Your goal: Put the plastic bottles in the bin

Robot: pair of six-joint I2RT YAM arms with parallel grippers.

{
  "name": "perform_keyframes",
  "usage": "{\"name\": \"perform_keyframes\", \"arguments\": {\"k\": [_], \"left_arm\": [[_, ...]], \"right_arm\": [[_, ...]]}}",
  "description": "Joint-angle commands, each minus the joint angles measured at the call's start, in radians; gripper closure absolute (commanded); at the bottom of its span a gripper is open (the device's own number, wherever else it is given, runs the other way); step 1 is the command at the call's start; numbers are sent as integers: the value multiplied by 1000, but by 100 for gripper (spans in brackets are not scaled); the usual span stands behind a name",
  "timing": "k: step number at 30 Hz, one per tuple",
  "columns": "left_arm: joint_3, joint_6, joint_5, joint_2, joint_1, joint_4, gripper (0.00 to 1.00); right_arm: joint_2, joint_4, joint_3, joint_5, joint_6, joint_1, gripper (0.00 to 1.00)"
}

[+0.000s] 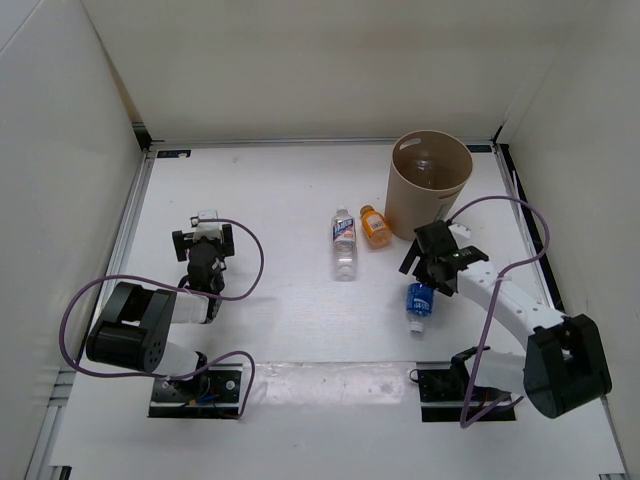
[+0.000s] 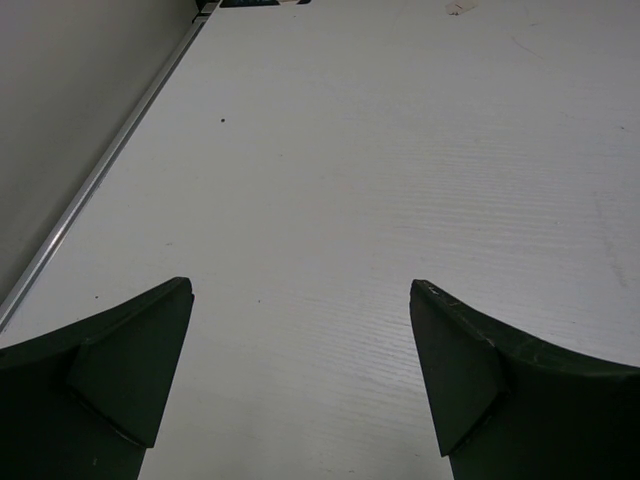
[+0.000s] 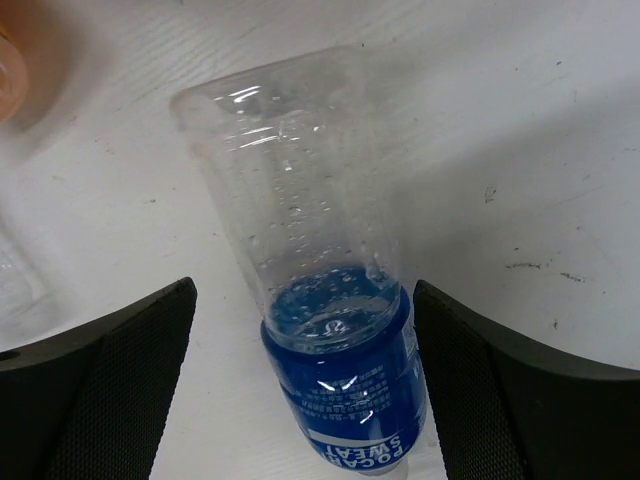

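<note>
A clear plastic bottle with a blue label (image 1: 418, 303) lies on the white table. My right gripper (image 1: 424, 278) hovers over its clear end, open, one finger on each side. In the right wrist view the bottle (image 3: 320, 300) lies between the wide-spread fingers (image 3: 110, 380) without touching them. Another clear bottle with a white-and-blue label (image 1: 344, 243) lies mid-table, and a stubby orange bottle (image 1: 376, 226) lies beside it. The tan bin (image 1: 428, 185) stands upright behind my right gripper; something clear shows inside it. My left gripper (image 1: 204, 240) is open over bare table (image 2: 320, 180).
White walls enclose the table on three sides. A metal rail (image 2: 100, 170) runs along the left edge. Purple cables loop from both arms. The orange bottle's edge (image 3: 8, 70) shows at the top left of the right wrist view.
</note>
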Motion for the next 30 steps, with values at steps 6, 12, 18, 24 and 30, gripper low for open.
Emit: {"name": "perform_keyframes", "arguments": {"k": [6, 12, 18, 24, 30], "left_arm": [[14, -6, -4, -16, -5, 13, 0], [14, -6, -7, -18, -6, 13, 0], [14, -6, -9, -15, -5, 13, 0], [14, -3, -12, -15, -8, 14, 0], [13, -3, -12, -16, -8, 16, 0]], "right_arm": [[65, -21, 43, 32, 102, 34, 10], [82, -34, 58, 29, 108, 35, 12], [125, -61, 87, 43, 95, 41, 19], [172, -113, 132, 64, 75, 52, 19], [252, -159, 193, 116, 62, 98, 30]]}}
